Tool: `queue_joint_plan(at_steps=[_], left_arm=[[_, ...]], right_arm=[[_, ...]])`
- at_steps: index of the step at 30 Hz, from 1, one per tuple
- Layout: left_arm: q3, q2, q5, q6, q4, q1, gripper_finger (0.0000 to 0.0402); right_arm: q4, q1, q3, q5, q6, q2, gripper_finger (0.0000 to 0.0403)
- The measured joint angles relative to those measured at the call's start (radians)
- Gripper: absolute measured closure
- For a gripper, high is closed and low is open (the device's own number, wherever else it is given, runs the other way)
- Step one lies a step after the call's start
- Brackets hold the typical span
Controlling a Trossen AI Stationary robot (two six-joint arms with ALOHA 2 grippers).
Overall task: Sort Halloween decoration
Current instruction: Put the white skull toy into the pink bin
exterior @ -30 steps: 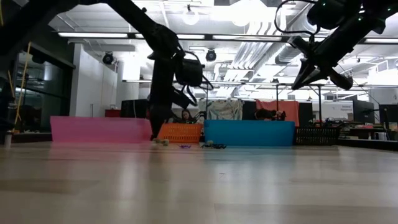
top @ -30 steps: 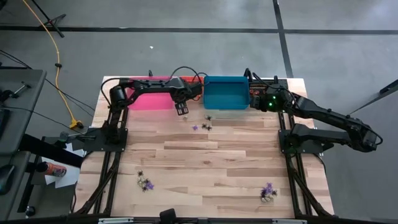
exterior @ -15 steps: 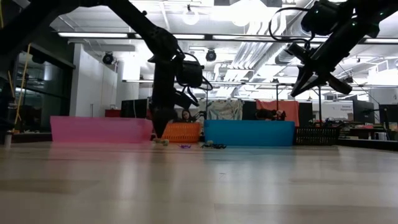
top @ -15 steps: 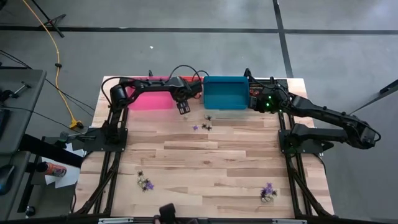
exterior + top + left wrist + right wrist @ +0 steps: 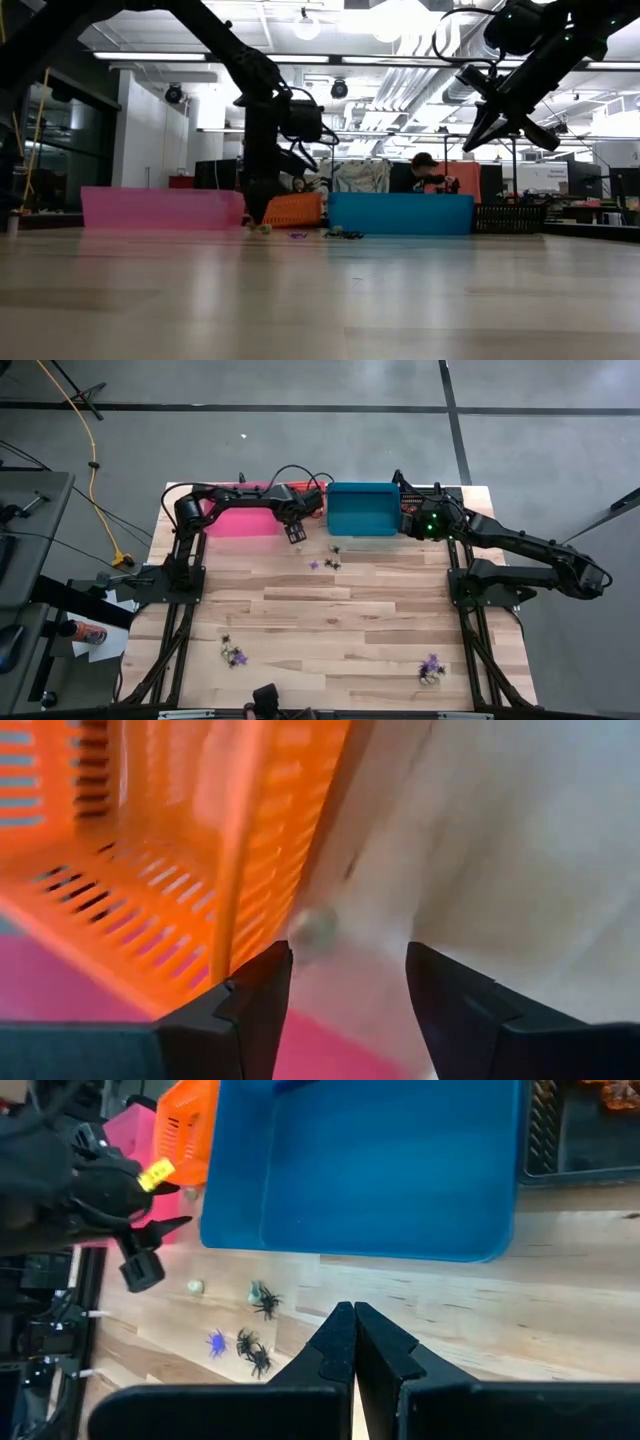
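With jaws spread, the left gripper (image 5: 345, 982) hung over a pale trinket (image 5: 314, 929) beside the orange bin (image 5: 150, 870) at the table's (image 5: 340, 610) far edge, seemingly mid-pick and needing to descend and close, while the right gripper (image 5: 352, 1342), shut and empty, hovered near the blue bin (image 5: 380, 1160).

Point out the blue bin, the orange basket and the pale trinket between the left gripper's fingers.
blue bin (image 5: 370, 1160): right wrist view, inner floor.
orange basket (image 5: 150, 890): left wrist view, slotted side wall.
pale trinket (image 5: 315, 928): left wrist view, its middle.
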Motion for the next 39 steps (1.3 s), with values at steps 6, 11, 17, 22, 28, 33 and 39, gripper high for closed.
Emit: queue_joint_plan(at_steps=[6, 11, 17, 22, 28, 33, 39], left_arm=[[-0.063, 0.002, -0.072, 0.004, 0.041, -0.003, 0.0221], [-0.067, 0.004, -0.060, 0.015, 0.092, -0.008, 0.0222], [-0.068, 0.005, -0.061, 0.037, 0.108, -0.012, 0.0222], [-0.067, 0.003, 0.011, 0.078, 0.116, -0.005, 0.0227], [-0.066, 0.002, 0.072, 0.199, 0.129, 0.016, 0.0246], [-0.066, 0.001, 0.114, 0.220, 0.129, 0.031, 0.0257], [-0.066, 0.000, 0.155, 0.325, 0.132, 0.034, 0.0271]], right_arm=[[0.006, 0.000, 0.000, -0.001, 0.000, 0.000, 0.0402], [0.008, 0.000, 0.000, -0.003, 0.011, 0.000, 0.0402], [0.008, 0.000, 0.000, -0.026, 0.011, 0.000, 0.0402], [0.008, 0.000, 0.000, -0.030, 0.011, 0.000, 0.0402], [0.008, 0.000, 0.000, -0.034, 0.011, 0.000, 0.0402], [0.008, 0.000, 0.000, -0.049, 0.011, 0.000, 0.0402], [0.008, 0.000, 0.000, -0.054, 0.011, 0.000, 0.0402]])
